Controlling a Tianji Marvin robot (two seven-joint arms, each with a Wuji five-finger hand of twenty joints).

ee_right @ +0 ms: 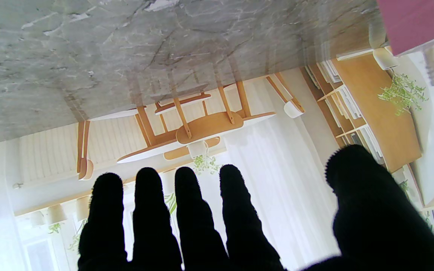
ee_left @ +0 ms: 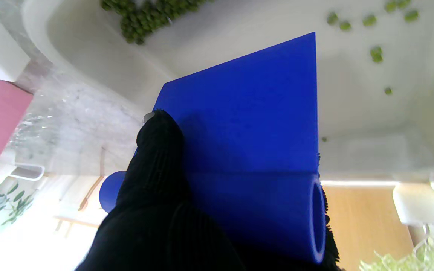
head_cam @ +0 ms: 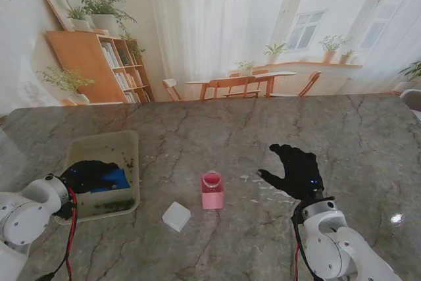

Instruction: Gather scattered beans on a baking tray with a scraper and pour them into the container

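A pale baking tray (head_cam: 125, 141) lies on the left of the marble table. Green beans (head_cam: 113, 206) lie gathered along its near edge, with a few more (head_cam: 129, 162) by its right side. My left hand (head_cam: 89, 174), in a black glove, is shut on the blue scraper (head_cam: 115, 179) over the tray's middle. In the left wrist view the scraper's blade (ee_left: 247, 109) points into the tray, with a heap of beans (ee_left: 145, 17) and loose ones (ee_left: 376, 52) beyond it. The pink container (head_cam: 212, 191) stands mid-table. My right hand (head_cam: 296, 170) is held up, partly open, to its right.
A small white box (head_cam: 176, 216) sits on the table between the tray and the pink container, nearer to me. The pink container (ee_right: 416, 22) shows at the edge of the right wrist view. Marble stretches far behind and to the right.
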